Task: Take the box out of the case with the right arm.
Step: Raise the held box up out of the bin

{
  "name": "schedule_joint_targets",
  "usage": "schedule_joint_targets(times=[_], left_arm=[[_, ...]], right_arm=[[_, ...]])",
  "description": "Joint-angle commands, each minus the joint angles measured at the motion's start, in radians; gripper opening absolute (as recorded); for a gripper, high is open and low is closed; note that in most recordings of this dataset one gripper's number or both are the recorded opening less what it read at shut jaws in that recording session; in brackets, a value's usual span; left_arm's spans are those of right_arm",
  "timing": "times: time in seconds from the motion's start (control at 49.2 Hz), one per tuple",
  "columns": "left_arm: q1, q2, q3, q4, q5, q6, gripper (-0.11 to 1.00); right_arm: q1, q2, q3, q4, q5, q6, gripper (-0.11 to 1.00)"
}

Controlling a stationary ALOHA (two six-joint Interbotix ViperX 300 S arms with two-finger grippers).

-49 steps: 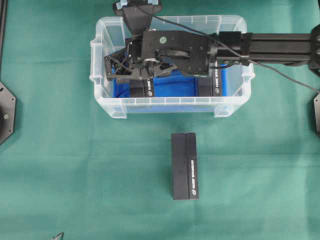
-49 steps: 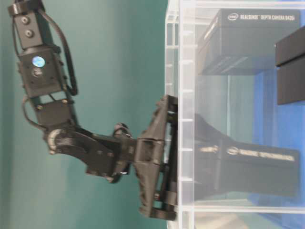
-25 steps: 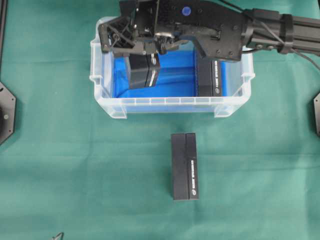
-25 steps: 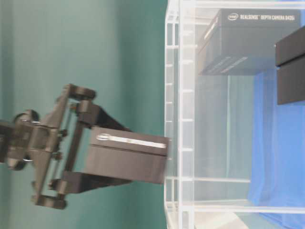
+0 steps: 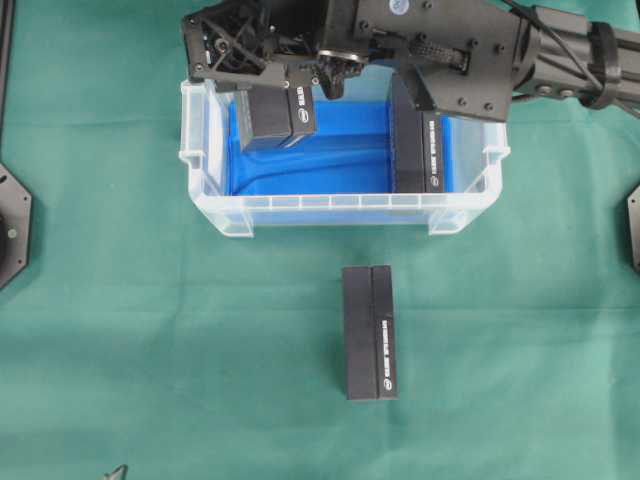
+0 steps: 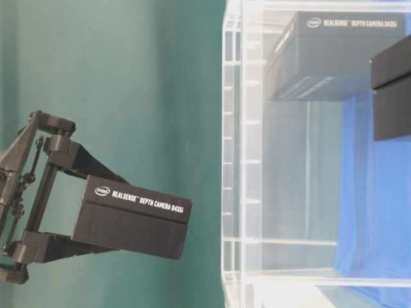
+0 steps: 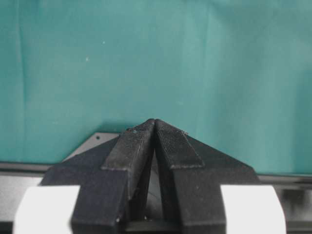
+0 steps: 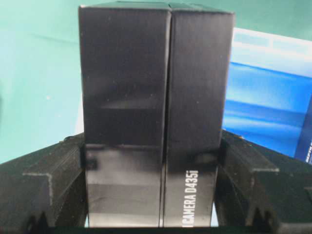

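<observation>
1. Hanging in the right gripper (image 6: 38,192), clamped by its two long sides: the box (image 5: 272,117), now lifted clear above the case's (image 5: 204,190) far-left corner.
2. Having been down inside the case a second ago and just level with the rim half a second ago; now standing well apart from the clear wall in the table-level view, so the lift-out itself looks done.
3. Remaining, by judgement: carrying the box over the near rim and setting it on the green cloth (image 5: 150,330).
4. Lying inside the case against its right wall: a second box (image 5: 420,150), unmoved.
5. Lying on the cloth in front of the case, well apart from it: a third box (image 5: 369,332), also unmoved.
6. Resting away from the action: the left gripper (image 7: 155,127), fingertips pressed together, holding nothing.
7. Being hidden: the far rim of the case under the right arm (image 5: 450,45) in the overhead view.
8. Being cut off: the held box's lower end in the wrist view, and most of the arm at table level.
</observation>
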Motion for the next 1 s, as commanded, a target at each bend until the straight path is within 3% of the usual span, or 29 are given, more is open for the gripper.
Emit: schedule_joint_targets(times=[0.0, 0.975], left_arm=[[0.003, 0.003, -0.011, 0.002, -0.005, -0.002, 0.02], [0.003, 0.003, -0.005, 0.002, -0.006, 0.000, 0.02]], right_arm=[[0.003, -0.054, -0.032, -0.009, 0.000, -0.002, 0.69], [0.003, -0.054, -0.032, -0.009, 0.020, 0.012, 0.69]])
